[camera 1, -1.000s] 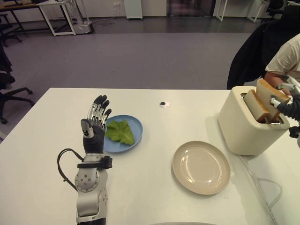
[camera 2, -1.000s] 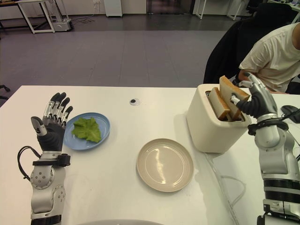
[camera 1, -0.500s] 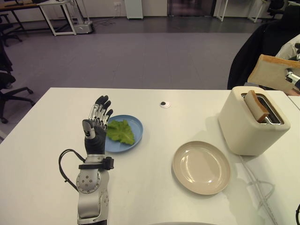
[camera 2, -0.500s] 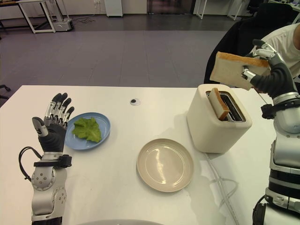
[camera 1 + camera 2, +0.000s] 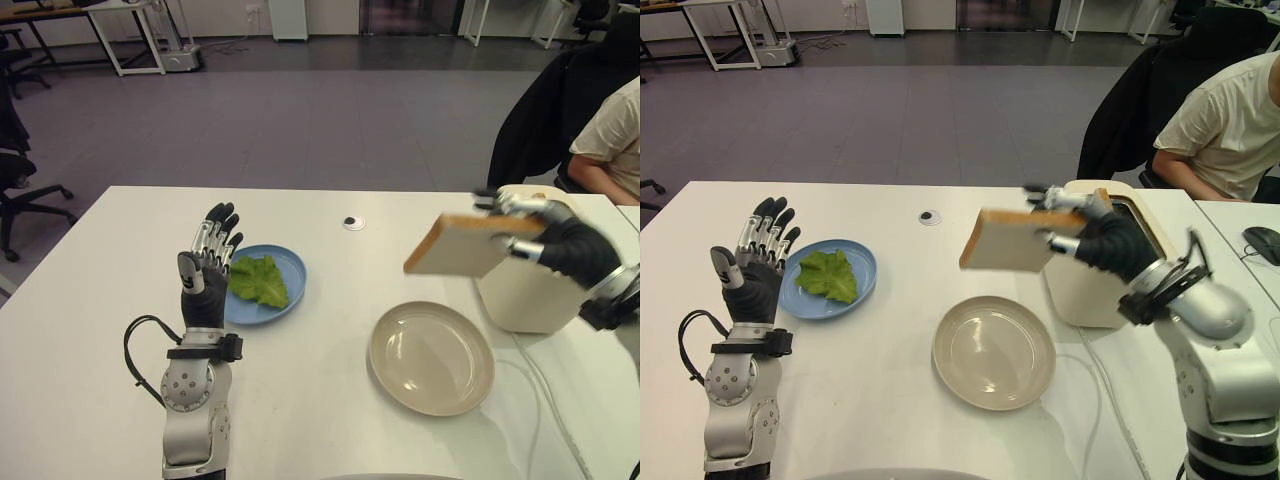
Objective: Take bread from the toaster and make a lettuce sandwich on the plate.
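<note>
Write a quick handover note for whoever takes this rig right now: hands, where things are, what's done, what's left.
Right robot hand: gripping the bread slice, held roughly flat in the air between toaster and beige plate.
Left robot hand: open, upright beside the blue plate holding the lettuce.
Done: one slice out of the toaster.
Left: set it on the beige plate, add lettuce, top with bread.

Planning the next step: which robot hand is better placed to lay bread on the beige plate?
Right. The right robot hand holds the bread slice aloft near the beige plate; the left robot hand stands open, away by the lettuce.
</note>
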`<action>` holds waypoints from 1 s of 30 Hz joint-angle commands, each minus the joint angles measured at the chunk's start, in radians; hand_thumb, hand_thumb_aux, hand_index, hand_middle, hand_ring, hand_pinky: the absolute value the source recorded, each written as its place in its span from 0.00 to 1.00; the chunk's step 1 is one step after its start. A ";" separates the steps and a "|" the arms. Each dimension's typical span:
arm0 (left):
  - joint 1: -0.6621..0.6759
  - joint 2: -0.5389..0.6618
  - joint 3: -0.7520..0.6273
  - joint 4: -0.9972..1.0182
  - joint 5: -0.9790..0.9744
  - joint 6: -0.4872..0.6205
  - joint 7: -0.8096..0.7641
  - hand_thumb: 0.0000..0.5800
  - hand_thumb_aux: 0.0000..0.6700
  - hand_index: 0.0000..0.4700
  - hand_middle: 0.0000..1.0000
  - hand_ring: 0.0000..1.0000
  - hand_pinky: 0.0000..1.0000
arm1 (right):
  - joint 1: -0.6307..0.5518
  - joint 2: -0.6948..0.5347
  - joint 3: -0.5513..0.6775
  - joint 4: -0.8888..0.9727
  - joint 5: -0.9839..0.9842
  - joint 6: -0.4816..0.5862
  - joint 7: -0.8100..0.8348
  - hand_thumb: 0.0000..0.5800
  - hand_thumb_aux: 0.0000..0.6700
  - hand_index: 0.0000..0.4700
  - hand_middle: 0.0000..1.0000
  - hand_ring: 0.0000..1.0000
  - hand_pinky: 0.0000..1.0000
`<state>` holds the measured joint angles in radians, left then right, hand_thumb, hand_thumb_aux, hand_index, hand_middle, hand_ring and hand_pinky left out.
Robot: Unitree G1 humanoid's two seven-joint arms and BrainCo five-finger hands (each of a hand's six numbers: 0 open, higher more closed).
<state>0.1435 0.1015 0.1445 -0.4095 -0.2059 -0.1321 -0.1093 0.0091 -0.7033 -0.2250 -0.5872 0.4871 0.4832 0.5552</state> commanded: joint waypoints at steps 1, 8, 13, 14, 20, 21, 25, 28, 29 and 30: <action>-0.007 0.016 0.010 -0.011 -0.005 0.023 -0.007 0.00 0.00 0.00 0.00 0.00 0.00 | 0.086 -0.008 0.071 0.081 -0.057 -0.037 0.072 1.00 1.00 1.00 0.00 0.00 0.00; -0.005 0.026 0.014 -0.017 -0.012 0.034 -0.015 0.00 0.00 0.00 0.00 0.00 0.00 | 0.142 -0.006 0.138 0.210 -0.150 -0.126 0.135 1.00 1.00 1.00 0.00 0.00 0.00; -0.010 0.029 0.014 -0.016 -0.013 0.043 -0.016 0.00 0.00 0.00 0.00 0.00 0.00 | 0.134 -0.030 0.074 0.210 -0.085 -0.119 0.210 1.00 1.00 1.00 0.00 0.00 0.00; -0.009 0.028 0.013 -0.019 -0.013 0.045 -0.015 0.00 0.00 0.00 0.00 0.00 0.00 | 0.123 -0.029 0.051 0.207 -0.058 -0.103 0.218 1.00 1.00 1.00 0.00 0.00 0.00; 0.007 0.022 0.010 -0.039 -0.011 0.051 -0.012 0.00 0.00 0.00 0.00 0.00 0.00 | 0.129 -0.063 0.006 0.134 -0.024 -0.076 0.252 1.00 1.00 1.00 0.00 0.00 0.00; 0.009 0.022 0.010 -0.042 -0.011 0.052 -0.011 0.00 0.00 0.00 0.00 0.00 0.00 | 0.141 -0.067 0.012 0.123 -0.032 -0.080 0.257 1.00 1.00 1.00 0.00 0.00 0.00; 0.019 0.016 0.005 -0.059 -0.009 0.058 -0.006 0.00 0.00 0.00 0.00 0.00 0.00 | 0.179 -0.059 0.036 0.104 -0.053 -0.084 0.258 1.00 1.00 1.00 0.00 0.00 0.00; 0.022 0.014 0.006 -0.062 -0.010 0.061 -0.006 0.00 0.00 0.00 0.00 0.00 0.00 | 0.207 -0.052 0.073 0.114 -0.090 -0.104 0.255 1.00 1.00 1.00 0.00 0.00 0.00; 0.022 0.014 0.006 -0.063 -0.011 0.063 -0.006 0.00 0.00 0.00 0.00 0.00 0.00 | 0.211 -0.051 0.085 0.120 -0.105 -0.110 0.252 1.00 1.00 1.00 0.00 0.00 0.00; 0.023 0.014 0.007 -0.066 -0.011 0.065 -0.005 0.00 0.00 0.00 0.00 0.00 0.00 | 0.210 -0.050 0.097 0.130 -0.120 -0.115 0.247 1.00 1.00 1.00 0.00 0.00 0.00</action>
<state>0.1553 0.1194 0.1566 -0.4663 -0.2165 -0.0846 -0.1165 0.2153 -0.7547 -0.1497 -0.4722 0.4030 0.3799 0.8098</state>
